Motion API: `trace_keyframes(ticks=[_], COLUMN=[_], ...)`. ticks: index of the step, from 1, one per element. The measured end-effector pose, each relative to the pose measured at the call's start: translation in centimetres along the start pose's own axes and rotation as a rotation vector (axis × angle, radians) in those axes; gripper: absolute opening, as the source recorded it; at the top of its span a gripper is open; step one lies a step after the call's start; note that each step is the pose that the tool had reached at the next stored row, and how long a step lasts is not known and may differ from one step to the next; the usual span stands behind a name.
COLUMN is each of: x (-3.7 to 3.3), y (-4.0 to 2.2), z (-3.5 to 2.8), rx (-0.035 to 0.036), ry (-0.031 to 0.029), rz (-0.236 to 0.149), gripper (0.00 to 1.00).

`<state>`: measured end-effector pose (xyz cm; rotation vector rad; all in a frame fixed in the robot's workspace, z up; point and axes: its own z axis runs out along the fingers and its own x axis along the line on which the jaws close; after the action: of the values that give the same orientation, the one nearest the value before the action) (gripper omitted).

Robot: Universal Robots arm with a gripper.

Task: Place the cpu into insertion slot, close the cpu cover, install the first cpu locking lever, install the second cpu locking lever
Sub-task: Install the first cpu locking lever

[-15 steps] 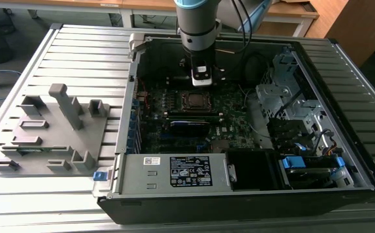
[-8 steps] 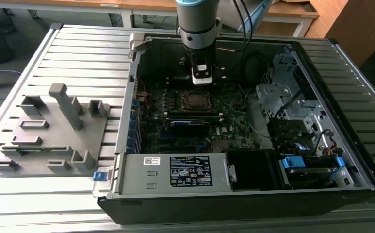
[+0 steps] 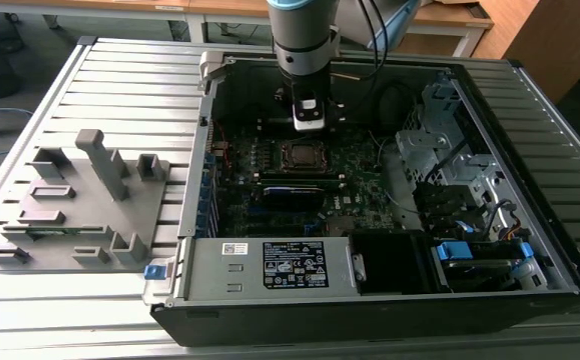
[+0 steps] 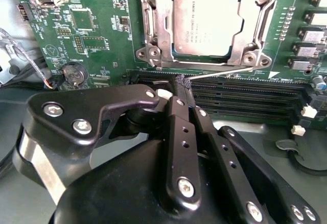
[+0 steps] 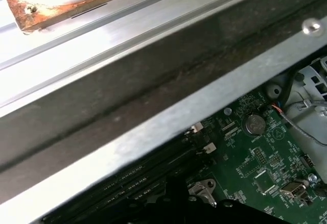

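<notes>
The cpu (image 4: 204,22) lies flat in the insertion slot (image 3: 305,155), its silver-grey top showing through the cut-out of the cpu cover (image 4: 161,27), which is folded down over it. One thin wire locking lever (image 4: 225,71) runs along the socket's edge beside the memory slots. My gripper (image 4: 184,87) is shut, its tips at the lever's free end; whether they pinch the wire or just touch it is unclear. In the exterior view the gripper (image 3: 310,124) hangs inside the open computer case, just behind the socket.
Black memory slots (image 4: 240,99) lie beneath the gripper's fingers. A coin battery (image 4: 75,73) sits on the green board. The case wall (image 5: 168,117) is close by. A power supply (image 3: 269,264) and drive cages (image 3: 450,150) crowd the case; a grey fixture (image 3: 79,202) stands outside.
</notes>
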<state>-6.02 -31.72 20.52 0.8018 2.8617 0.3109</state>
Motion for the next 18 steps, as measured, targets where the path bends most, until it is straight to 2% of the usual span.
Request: trace_keyframes(ticks=[4, 18], x=[0.23, 0.31], y=[-0.09, -0.07], z=[0.03, 0.3], rx=[-0.0034, -0.0042], ry=[0.0002, -0.0003], rz=[0.0, 0.001], gripper=[0.11, 0.11])
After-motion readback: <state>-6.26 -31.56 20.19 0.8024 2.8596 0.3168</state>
